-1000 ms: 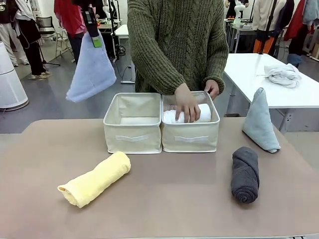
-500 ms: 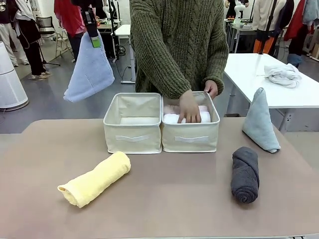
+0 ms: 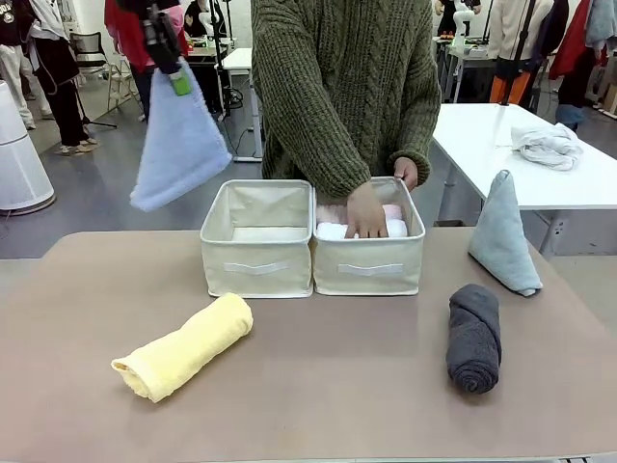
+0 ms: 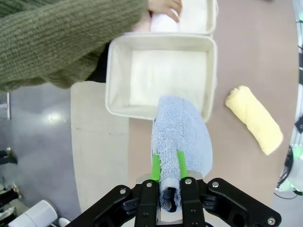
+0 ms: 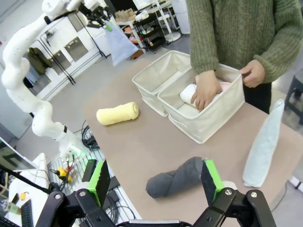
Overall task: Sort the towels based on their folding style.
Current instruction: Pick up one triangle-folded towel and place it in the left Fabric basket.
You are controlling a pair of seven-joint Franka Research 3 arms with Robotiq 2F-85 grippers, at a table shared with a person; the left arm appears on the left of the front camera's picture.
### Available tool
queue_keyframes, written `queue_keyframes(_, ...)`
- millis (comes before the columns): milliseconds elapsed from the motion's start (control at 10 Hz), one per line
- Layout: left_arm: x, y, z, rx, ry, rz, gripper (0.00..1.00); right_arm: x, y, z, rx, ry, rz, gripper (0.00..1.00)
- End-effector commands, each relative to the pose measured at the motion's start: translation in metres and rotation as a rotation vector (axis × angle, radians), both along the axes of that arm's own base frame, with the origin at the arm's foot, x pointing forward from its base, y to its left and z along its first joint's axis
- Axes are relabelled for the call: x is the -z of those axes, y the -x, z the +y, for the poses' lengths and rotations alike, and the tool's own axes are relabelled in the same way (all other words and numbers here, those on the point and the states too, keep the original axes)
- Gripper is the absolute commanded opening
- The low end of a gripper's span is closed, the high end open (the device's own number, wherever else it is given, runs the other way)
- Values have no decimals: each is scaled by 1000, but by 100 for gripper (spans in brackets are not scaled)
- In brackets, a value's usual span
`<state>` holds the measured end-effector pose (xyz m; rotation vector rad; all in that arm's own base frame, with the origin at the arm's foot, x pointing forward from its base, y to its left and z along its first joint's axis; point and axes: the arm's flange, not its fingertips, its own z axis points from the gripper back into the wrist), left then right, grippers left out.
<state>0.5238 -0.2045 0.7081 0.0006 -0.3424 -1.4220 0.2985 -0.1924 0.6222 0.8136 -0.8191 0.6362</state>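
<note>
Hanging high over the table's [image 3: 318, 386] far left part, a lavender-blue cone towel [image 3: 178, 145] dangles point-up from the left gripper [image 3: 179, 79], whose green pads are clamped on its narrow tip. Two cream fabric boxes sit side by side at the middle of the far edge. The left box [image 3: 255, 262] looks bare inside. The right box [image 3: 371, 268] holds a white roll [image 3: 333, 231] and a pink roll [image 3: 391, 210], with a person's hand [image 3: 366, 210] pressing down on them. A yellow roll [image 3: 183, 347] lies toward the near left corner, and a dark grey roll [image 3: 474, 336] toward the near right. A pale teal cone [image 3: 503, 234] stands upright at the right edge. The right gripper [image 5: 156, 181] hovers over the near right side with its jaws spread wide and nothing between them. The cone likely belongs in the left box, apart from the rolls. Only a small pinch of cloth carries it, so it could slip free or sag open and lose its shape. Let go too soon, it would fall onto the table beside the left box or catch on the box rim. A wide swing could also brush the person's arm.
</note>
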Motion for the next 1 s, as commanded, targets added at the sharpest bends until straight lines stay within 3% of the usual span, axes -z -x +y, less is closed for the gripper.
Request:
queue_keyframes(0, 16, 33, 20, -29, -8, -13, 14, 0, 0, 0, -5, -7, -7, 100)
queue_keyframes(400, 15, 30, 24, -101, -11, -55, 14, 0, 0, 0, -5, -7, -7, 100)
queue_keyframes(500, 13, 34, 26, -39, -16, 3, 14, 0, 0, 0, -5, -7, -7, 100)
queue_keyframes(900, 13, 34, 26, -39, -16, 3, 14, 0, 0, 0, -5, -7, -7, 100)
